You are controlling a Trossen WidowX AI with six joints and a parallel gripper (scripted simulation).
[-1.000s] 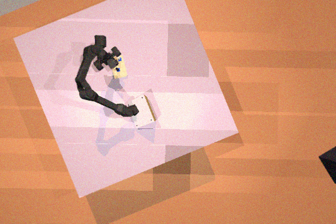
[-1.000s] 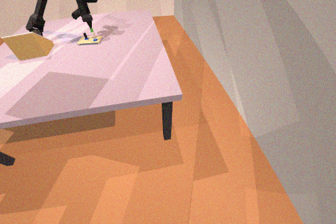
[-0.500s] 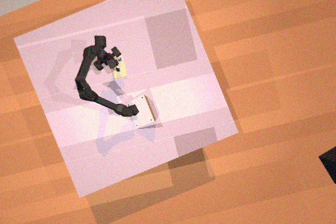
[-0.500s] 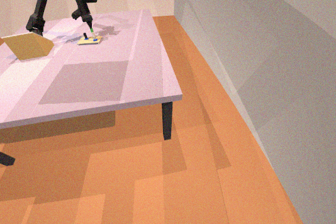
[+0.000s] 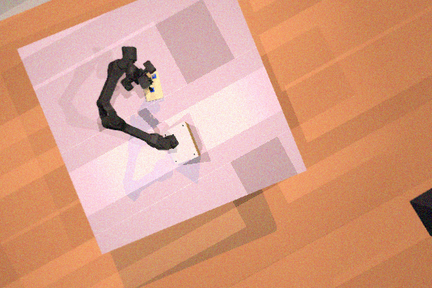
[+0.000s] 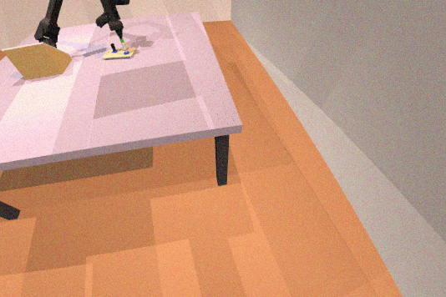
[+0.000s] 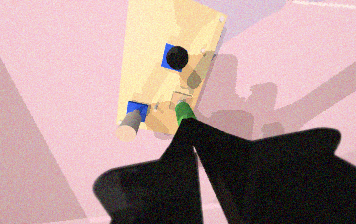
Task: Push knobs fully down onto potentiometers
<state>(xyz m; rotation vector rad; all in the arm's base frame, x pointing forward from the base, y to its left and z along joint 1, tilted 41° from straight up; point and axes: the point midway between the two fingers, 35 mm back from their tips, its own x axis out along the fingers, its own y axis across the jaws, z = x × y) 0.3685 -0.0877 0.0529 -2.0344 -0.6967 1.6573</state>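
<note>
The yellow circuit board (image 5: 158,85) (image 6: 108,55) (image 7: 142,30) lies low over the table. A black knob (image 6: 113,47) (image 7: 177,57) stands over one blue potentiometer (image 7: 165,62). A grey-beige knob (image 7: 126,131) stands tall over another blue potentiometer (image 6: 126,52) (image 7: 137,110) near the board's corner. Whether gaps remain under these knobs is unclear. A green cylinder (image 6: 122,41) (image 7: 184,111) stands near a tan square outline. My gripper (image 6: 121,37) (image 7: 187,122) is shut, its tips directly over the green cylinder and hiding its top; I cannot tell whether they touch.
A white-topped box with a wooden side (image 5: 184,141) (image 6: 40,62) stands beside the arm's base on the pink table (image 5: 213,202) (image 6: 144,113). The arm bends round from there to the board. Shadows cross the board and table.
</note>
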